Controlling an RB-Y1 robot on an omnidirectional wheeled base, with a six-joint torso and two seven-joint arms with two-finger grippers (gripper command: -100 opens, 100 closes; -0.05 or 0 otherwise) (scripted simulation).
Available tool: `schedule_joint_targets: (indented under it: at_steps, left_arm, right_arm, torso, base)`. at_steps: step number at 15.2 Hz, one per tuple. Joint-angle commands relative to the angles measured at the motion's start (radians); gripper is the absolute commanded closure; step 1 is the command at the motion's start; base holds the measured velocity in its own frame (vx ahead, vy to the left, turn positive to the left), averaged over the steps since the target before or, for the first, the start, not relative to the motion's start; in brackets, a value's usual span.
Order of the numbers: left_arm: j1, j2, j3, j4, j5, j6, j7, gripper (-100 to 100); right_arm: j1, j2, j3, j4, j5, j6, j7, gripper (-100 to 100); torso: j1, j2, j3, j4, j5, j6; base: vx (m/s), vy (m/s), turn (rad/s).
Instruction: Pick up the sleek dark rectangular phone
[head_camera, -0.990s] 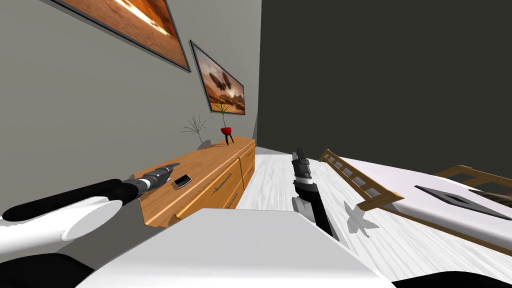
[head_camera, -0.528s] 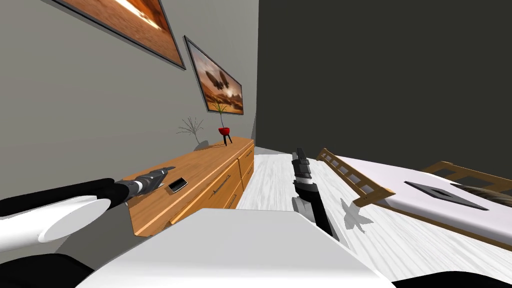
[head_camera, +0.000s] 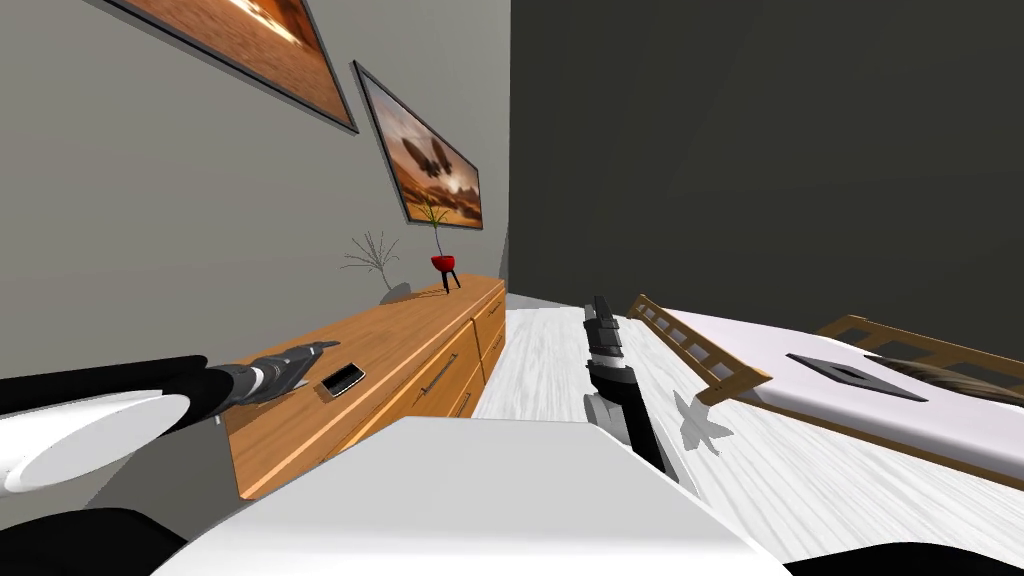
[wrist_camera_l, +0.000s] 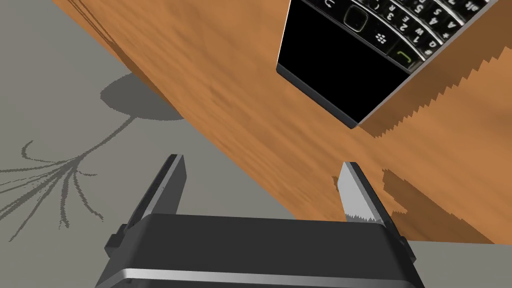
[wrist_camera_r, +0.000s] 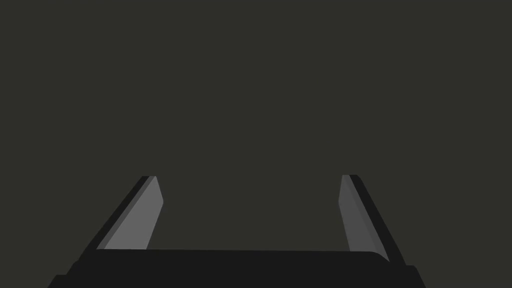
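Note:
A black phone (head_camera: 342, 378) with a keypad lies flat on the wooden dresser (head_camera: 410, 330), near its front end. In the left wrist view the phone (wrist_camera_l: 360, 65) sits just ahead of my left gripper (wrist_camera_l: 260, 172), whose fingers stand open with nothing between them. In the head view that gripper (head_camera: 318, 349) hovers right beside the phone, on its wall side. My right gripper (head_camera: 600, 304) is held out over the floor in the middle, and its fingers (wrist_camera_r: 145, 210) stand open and empty.
A red pot on black legs (head_camera: 444, 266) with a thin plant stands at the dresser's far end, by the grey wall (head_camera: 180, 220). A bed with a wooden frame (head_camera: 700, 355) lies to the right across a strip of pale floor (head_camera: 535, 360).
The whole head view has shifted, so I have moved. My left gripper has stayed close beside the phone; both grippers remain open.

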Motion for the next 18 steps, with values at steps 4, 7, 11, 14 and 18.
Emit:
schedule_joint_targets:
  at_steps: [4, 7, 11, 14, 18]
  left_arm:
    - [0.033, 0.045, 0.064, 0.023, 0.091, 0.108, -0.017, -100]
    - [0.033, 0.045, 0.064, 0.023, 0.091, 0.154, -0.017, -100]
    - [0.048, 0.064, 0.090, 0.035, 0.133, 0.222, -0.024, -100]
    - [0.062, 0.081, 0.115, 0.047, 0.174, 0.288, -0.031, -100]
    - [0.091, 0.110, 0.156, 0.070, 0.252, 0.375, -0.044, -100]
  right_arm:
    - [0.000, 0.000, 0.000, 0.000, 0.000, 0.000, 0.000, 0]
    - [0.000, 0.000, 0.000, 0.000, 0.000, 0.000, 0.000, 0]
    - [0.000, 0.000, 0.000, 0.000, 0.000, 0.000, 0.000, 0]
    - [0.000, 0.000, 0.000, 0.000, 0.000, 0.000, 0.000, 0]
    - [0.000, 0.000, 0.000, 0.000, 0.000, 0.000, 0.000, 0]
  torso:
    - [0.000, -0.001, 0.000, 0.000, 0.000, 0.000]
    - [0.000, -0.001, -0.001, 0.000, 0.000, 0.000]
    - [0.000, -0.001, 0.000, 0.000, 0.000, 0.000]
    - [0.000, -0.001, 0.000, 0.000, 0.000, 0.000]
    - [0.000, -0.001, -0.001, 0.000, 0.000, 0.000]
  base:
    - [0.026, 0.013, -0.086]
    - [0.027, 0.011, -0.053]
    - [0.023, 0.009, -0.058]
    - [0.025, 0.011, -0.078]
    - [0.032, 0.014, -0.078]
